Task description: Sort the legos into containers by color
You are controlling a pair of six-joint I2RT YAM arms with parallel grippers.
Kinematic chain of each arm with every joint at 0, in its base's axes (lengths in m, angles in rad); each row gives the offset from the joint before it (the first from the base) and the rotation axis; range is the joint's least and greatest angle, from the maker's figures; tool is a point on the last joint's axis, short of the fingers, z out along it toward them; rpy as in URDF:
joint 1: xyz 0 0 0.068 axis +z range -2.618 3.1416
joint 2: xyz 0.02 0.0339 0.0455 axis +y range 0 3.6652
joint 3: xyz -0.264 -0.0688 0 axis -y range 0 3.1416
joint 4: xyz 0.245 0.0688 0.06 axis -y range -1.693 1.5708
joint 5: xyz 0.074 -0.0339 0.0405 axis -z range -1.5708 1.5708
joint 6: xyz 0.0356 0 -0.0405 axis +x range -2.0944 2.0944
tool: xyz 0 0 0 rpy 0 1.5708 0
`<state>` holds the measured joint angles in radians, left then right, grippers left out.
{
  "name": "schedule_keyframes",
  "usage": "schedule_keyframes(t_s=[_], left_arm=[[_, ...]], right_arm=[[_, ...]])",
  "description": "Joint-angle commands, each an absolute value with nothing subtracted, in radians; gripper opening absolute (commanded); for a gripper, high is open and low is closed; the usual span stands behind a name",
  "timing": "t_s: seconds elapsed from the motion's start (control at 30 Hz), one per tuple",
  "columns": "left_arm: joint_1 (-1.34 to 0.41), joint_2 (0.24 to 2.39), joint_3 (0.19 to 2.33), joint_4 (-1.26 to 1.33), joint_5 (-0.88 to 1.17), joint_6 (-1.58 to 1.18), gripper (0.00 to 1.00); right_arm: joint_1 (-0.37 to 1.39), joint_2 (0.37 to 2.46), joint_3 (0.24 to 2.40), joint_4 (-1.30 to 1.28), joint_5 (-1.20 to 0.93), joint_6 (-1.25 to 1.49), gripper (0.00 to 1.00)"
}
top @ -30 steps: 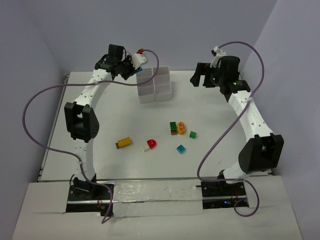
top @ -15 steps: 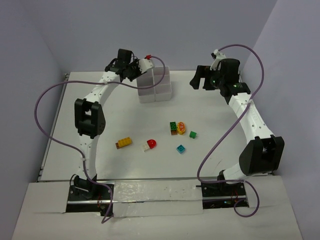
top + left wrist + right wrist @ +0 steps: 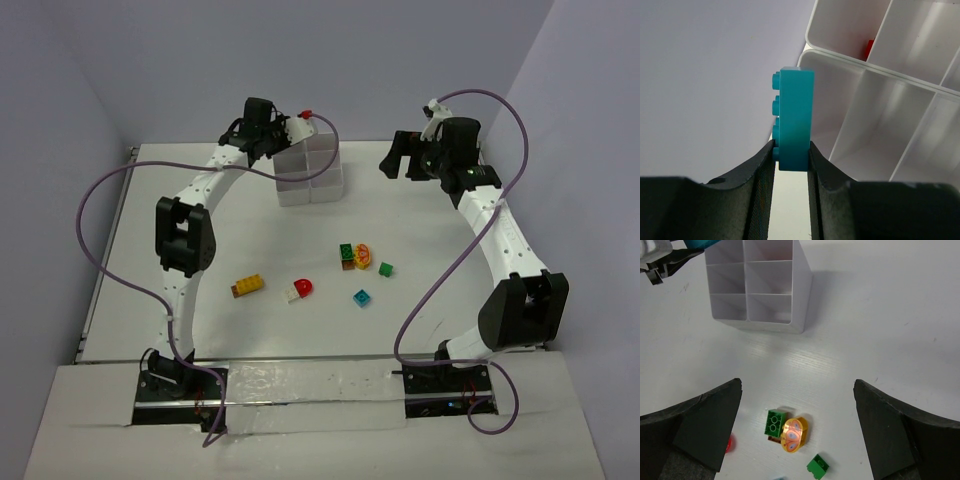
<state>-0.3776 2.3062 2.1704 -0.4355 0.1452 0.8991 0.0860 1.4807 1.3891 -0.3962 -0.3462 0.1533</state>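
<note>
- Overhead, the left gripper [image 3: 288, 132] is seen raised at the far-left corner of the white tray [image 3: 295, 192]. The right gripper [image 3: 397, 158] is held off to the tray's other side with its jaws spread wide and nothing between them, probably to leave the drop unobstructed.
- Well in front of both claws, loose legos are scattered on the table [image 3: 450, 300]: a yellow-and-brown brick [image 3: 248, 286], a red-and-white piece [image 3: 298, 290], a small cyan piece [image 3: 361, 297], a small green piece [image 3: 386, 268] and a green-and-orange cluster [image 3: 354, 255].
- From the left wrist, a cyan brick [image 3: 796, 117] is seen pinched by its lower end between narrowly parted fingers and stood on end, likely so it can be released straight down. Compartments lie just ahead and right of the fingertips, and a red piece [image 3: 868, 49] sits in a farther one. Whether the brick is yet over a cell cannot be told.
- From the right wrist, the tray is seen ahead of the open fingers, with the cluster lying between them.
- Matte white tabletop is enclosed by plain lavender walls [image 3: 120, 60].
</note>
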Motion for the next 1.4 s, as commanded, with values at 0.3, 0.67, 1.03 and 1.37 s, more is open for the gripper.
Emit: schedule_keyframes(t_s=[0.3,0.67,1.03,1.37], left_arm=[[-0.387,2.315,2.189,-0.37,0.107,0.921,0.35],[-0.396,2.307,2.183,-0.351,0.109,0.922,0.46],[-0.404,2.114,2.224,-0.394,0.231,0.607,0.51],[-0.53,1.714,1.783,-0.677,0.35,0.21,0.65]], right_arm=[[0.075,1.471,1.402,-0.353,-0.376,0.176,1.0],[0.072,1.488,1.414,-0.359,-0.387,0.186,1.0],[0.073,1.414,1.347,-0.38,-0.394,0.144,1.0],[0.011,1.299,1.246,-0.415,-0.382,0.137,1.0]])
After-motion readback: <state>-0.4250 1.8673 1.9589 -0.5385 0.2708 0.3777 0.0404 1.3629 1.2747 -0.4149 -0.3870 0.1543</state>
